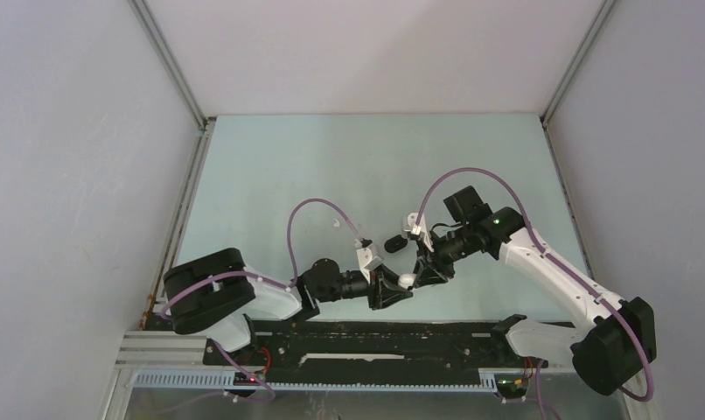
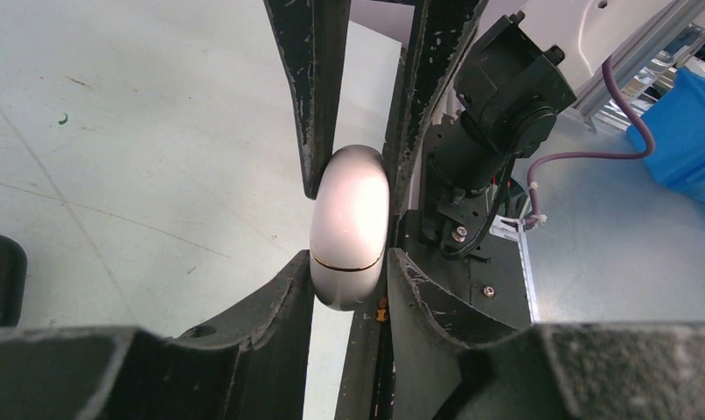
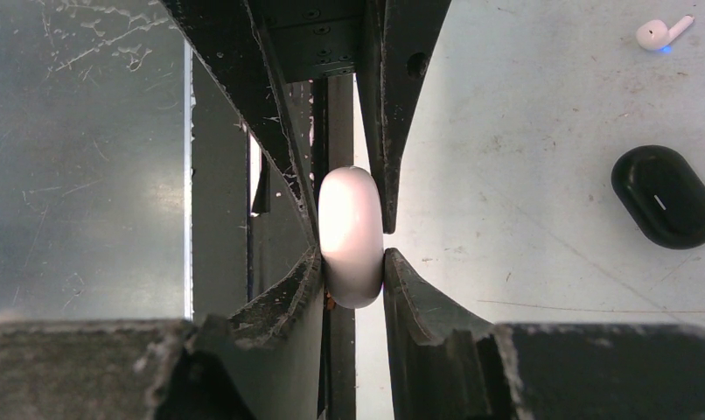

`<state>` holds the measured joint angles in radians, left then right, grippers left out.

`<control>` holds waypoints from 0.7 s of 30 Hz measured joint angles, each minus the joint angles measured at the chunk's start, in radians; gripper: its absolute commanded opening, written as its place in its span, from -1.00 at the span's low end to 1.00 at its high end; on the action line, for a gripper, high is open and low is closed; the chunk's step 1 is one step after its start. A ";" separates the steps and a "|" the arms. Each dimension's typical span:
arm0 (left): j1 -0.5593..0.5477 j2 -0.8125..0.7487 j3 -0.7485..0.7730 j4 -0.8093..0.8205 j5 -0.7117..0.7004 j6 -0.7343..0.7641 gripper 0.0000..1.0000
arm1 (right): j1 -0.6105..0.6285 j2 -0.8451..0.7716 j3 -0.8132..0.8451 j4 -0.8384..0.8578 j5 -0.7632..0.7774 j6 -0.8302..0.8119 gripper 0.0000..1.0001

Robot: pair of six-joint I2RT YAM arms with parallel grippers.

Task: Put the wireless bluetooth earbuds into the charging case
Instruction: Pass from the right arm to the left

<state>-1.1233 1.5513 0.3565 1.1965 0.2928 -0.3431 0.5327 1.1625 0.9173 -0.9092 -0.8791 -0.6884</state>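
Two grippers hang over the pale green table (image 1: pixel 331 157), midway along its near edge: right gripper (image 3: pixel 351 262) clenches the glossy white oval charging case (image 2: pixel 349 206), and left gripper's fingers stand part open around it. It looks best to steady one half and pry along the seam. A matte black oval case (image 3: pixel 666 196) and a white stemmed earbud (image 3: pixel 662 33) lie farther in.

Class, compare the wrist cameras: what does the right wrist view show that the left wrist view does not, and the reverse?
Only the right wrist view: a white earbud and a whole, closed black charging case, apart on the table. Only the left wrist view: a dark seam across the white charging case, and a blue object at the frame's right. Both: that case, gripped by the right gripper, with the left gripper's fingers part open around it.
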 measured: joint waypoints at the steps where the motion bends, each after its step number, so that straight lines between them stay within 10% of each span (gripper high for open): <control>1: 0.000 0.002 0.000 0.000 0.000 0.000 -0.19 | 0.000 0.000 0.000 0.000 0.000 0.000 -0.57; 21: 0.008 0.012 0.000 0.025 0.004 -0.018 -0.36 | 0.006 0.006 0.000 0.000 0.001 0.000 -0.56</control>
<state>-1.1156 1.5631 0.3565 1.2213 0.2966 -0.3611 0.5392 1.1690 0.9169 -0.9092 -0.8783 -0.6884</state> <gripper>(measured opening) 0.364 0.301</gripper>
